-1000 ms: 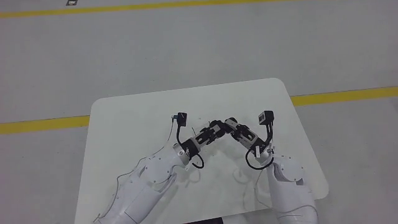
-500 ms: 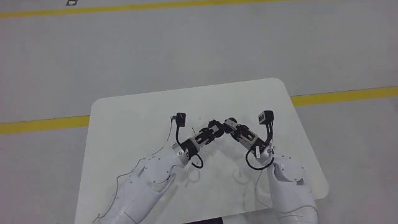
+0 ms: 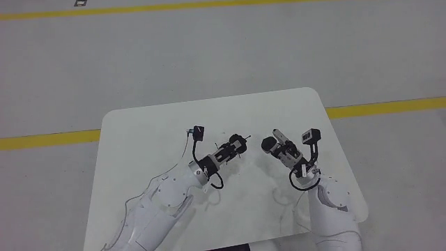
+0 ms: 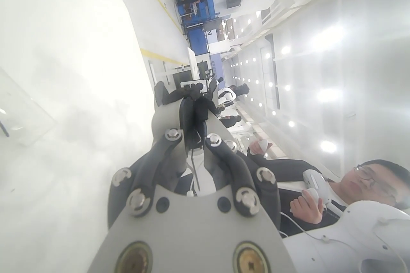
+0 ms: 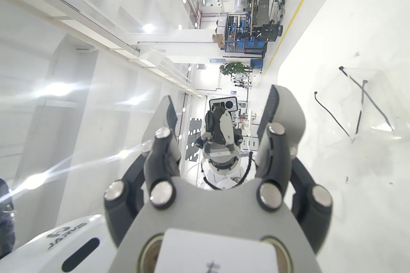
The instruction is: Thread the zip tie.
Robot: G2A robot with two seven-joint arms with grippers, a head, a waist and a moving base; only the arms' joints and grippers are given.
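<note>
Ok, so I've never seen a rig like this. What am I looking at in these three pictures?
It is a two-armed robot working at a white table. One picture looks down from a camera above the arms. The other two come from a camera on each wrist. The left gripper is shut on a thin black strip, apparently the zip tie. The right gripper is open and holds nothing. Spare ties lie on the table, some on or in clear plastic.

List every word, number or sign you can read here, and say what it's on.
Zip ties: no print on them.
Table: no print on it.
Floor plates: too small to read.
Far sign in the hall behind: too small and blurred to read with confidence.
</note>
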